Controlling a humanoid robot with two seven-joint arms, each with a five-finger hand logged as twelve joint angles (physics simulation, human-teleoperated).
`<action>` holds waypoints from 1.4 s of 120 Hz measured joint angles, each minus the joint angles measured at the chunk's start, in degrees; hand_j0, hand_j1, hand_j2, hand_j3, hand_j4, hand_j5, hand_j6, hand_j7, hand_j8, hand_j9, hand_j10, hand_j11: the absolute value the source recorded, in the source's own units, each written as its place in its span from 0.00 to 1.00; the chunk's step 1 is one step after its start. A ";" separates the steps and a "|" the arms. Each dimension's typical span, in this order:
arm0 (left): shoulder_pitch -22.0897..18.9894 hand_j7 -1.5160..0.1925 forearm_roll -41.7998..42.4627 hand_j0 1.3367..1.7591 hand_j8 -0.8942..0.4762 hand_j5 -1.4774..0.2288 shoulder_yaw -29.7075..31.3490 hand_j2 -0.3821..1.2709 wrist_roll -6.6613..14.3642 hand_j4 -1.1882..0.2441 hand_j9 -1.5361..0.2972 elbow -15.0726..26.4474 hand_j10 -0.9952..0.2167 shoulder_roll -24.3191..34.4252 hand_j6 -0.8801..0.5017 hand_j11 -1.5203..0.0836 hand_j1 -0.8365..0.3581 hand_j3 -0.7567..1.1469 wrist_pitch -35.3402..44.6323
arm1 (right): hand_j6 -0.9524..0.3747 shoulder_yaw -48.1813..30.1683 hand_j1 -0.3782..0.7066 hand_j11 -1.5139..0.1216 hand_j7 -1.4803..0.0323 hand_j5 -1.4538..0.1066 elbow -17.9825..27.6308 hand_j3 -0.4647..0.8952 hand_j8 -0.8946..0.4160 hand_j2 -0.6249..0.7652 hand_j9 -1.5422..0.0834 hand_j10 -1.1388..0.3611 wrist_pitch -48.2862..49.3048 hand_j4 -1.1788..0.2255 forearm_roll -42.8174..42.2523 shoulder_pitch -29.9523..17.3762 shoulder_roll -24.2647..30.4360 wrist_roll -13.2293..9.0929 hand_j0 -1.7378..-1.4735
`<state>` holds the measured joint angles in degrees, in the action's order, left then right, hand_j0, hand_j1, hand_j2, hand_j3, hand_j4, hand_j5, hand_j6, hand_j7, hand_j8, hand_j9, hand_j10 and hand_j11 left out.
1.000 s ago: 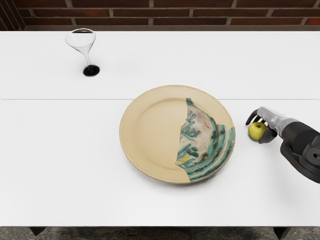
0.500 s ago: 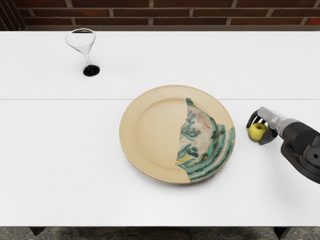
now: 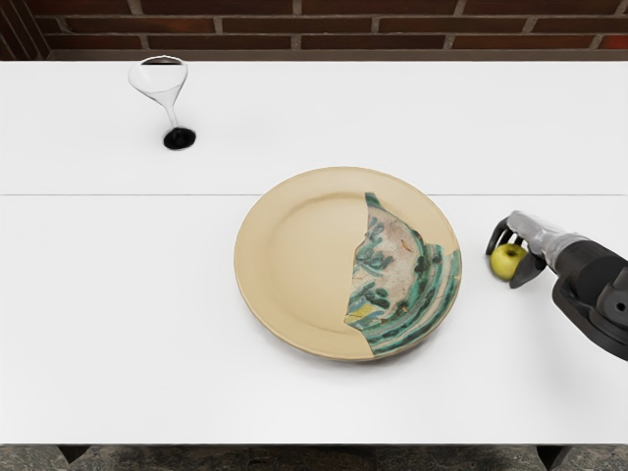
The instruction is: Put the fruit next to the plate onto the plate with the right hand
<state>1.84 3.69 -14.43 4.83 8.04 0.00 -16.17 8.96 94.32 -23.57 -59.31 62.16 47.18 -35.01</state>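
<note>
As the glass (image 3: 165, 90) stands well apart, the right hand (image 3: 522, 241) clasps the fruit (image 3: 505, 260) beside the plate (image 3: 294, 257).

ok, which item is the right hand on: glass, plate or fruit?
The yellow-green fruit, just right of the plate: the right hand curls its fingers around it. Plate and wine glass sit untouched.

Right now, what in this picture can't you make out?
- Head view: the apple's right side is hidden by the right hand's fingers, which curl around it.
- Head view: whether the apple is off the table cannot be told; the hand covers its underside.
- Head view: the right arm is cut off by the picture's right edge.
- The left arm is out of view altogether.
</note>
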 joint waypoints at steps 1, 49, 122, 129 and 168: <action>0.00 0.89 0.00 0.76 0.65 0.87 0.00 0.23 0.00 0.83 0.84 0.00 0.82 0.00 0.64 0.95 0.99 0.40 0.00 | 0.39 0.00 0.57 0.35 0.37 0.34 0.00 0.34 0.38 0.58 0.37 0.30 0.00 0.36 -0.01 0.00 0.01 0.00 0.33; 0.35 0.89 0.00 0.76 0.65 0.87 0.01 0.23 0.00 0.83 0.84 -0.03 0.82 0.00 0.64 0.95 0.99 0.40 0.00 | 0.40 -0.61 0.58 0.33 0.35 0.31 1.66 0.34 0.39 0.58 0.35 0.31 0.35 0.38 0.10 0.94 1.78 -0.01 0.33; 0.26 0.89 0.00 0.76 0.65 0.87 0.01 0.23 0.00 0.83 0.84 -0.04 0.82 0.00 0.64 0.95 0.99 0.40 0.00 | 0.41 -4.85 0.58 0.33 0.35 0.31 5.66 0.34 0.40 0.58 0.35 0.31 7.25 0.39 6.35 9.86 3.81 -0.01 0.33; 0.19 0.89 0.00 0.76 0.65 0.87 0.01 0.23 0.00 0.83 0.84 -0.04 0.82 0.00 0.64 0.95 0.99 0.40 0.00 | 0.41 -4.94 0.58 0.33 0.35 0.31 5.67 0.34 0.40 0.58 0.35 0.31 7.87 0.39 7.61 11.51 3.43 0.00 0.33; 0.15 0.89 -0.06 0.76 0.65 0.87 0.02 0.23 0.00 0.83 0.84 -0.08 0.82 0.00 0.64 0.95 0.99 0.40 0.00 | 0.42 -5.04 0.58 0.32 0.35 0.29 5.69 0.34 0.40 0.59 0.34 0.32 9.59 0.40 12.97 17.96 -0.83 0.01 0.32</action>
<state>2.00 3.63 -14.41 4.83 7.96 0.00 -16.17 3.91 100.01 -13.97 -46.34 80.12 46.35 -35.00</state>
